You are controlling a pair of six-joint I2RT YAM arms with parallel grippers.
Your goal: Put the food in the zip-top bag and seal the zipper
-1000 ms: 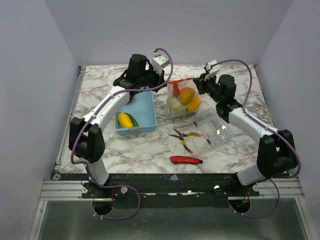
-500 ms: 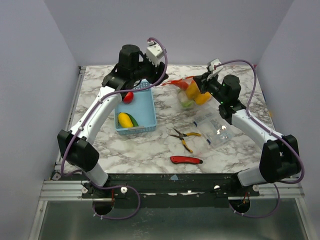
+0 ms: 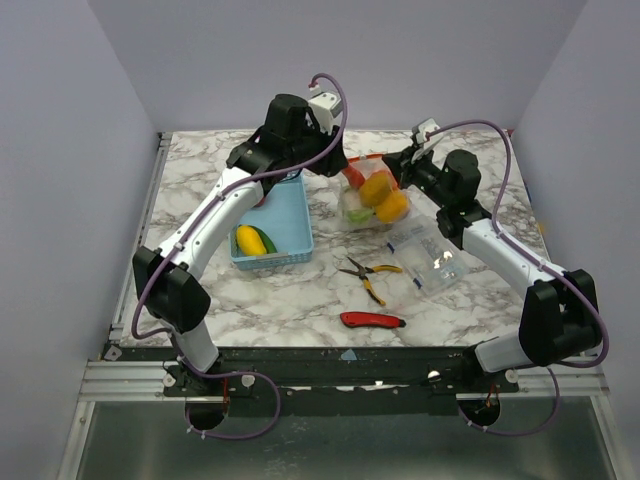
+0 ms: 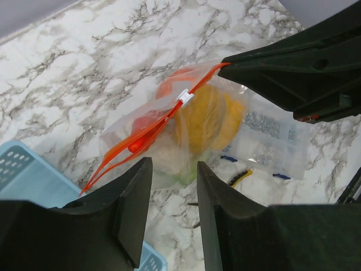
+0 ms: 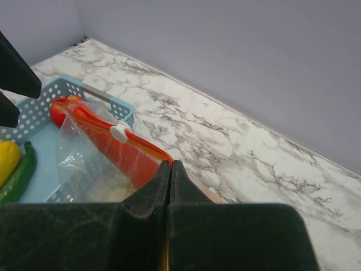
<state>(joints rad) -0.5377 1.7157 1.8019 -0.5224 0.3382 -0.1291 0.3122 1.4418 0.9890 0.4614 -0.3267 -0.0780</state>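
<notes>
Compared with half a second earlier, the left gripper (image 4: 174, 166) has moved only a little and is still just beside the free end of the zip-top bag (image 3: 366, 210). The bag, then swung up at a tilt, is now hung lower. The left gripper's jaws are held moderately apart, with nothing between them. The right gripper (image 5: 170, 169) is pinched tight on the other end of the zipper (image 4: 161, 125), so the bag is held above the table (image 3: 470, 180), at about one o'clock from its centre. From the white slider (image 4: 183, 97) toward the left gripper, the zipper's two strips are seen parted. Inside the bag, orange fruits (image 3: 380, 196) are packed with a pale green piece (image 3: 354, 212). In the blue basket, at nine o'clock from the bag, a yellow piece (image 3: 250, 240), a green piece (image 3: 269, 244) and a red piece (image 5: 58, 113) are left. Pliers (image 3: 366, 272) and a red knife (image 3: 372, 320) are seen at six o'clock from the bag, and a clear packet (image 3: 430, 262) at five o'clock.
</notes>
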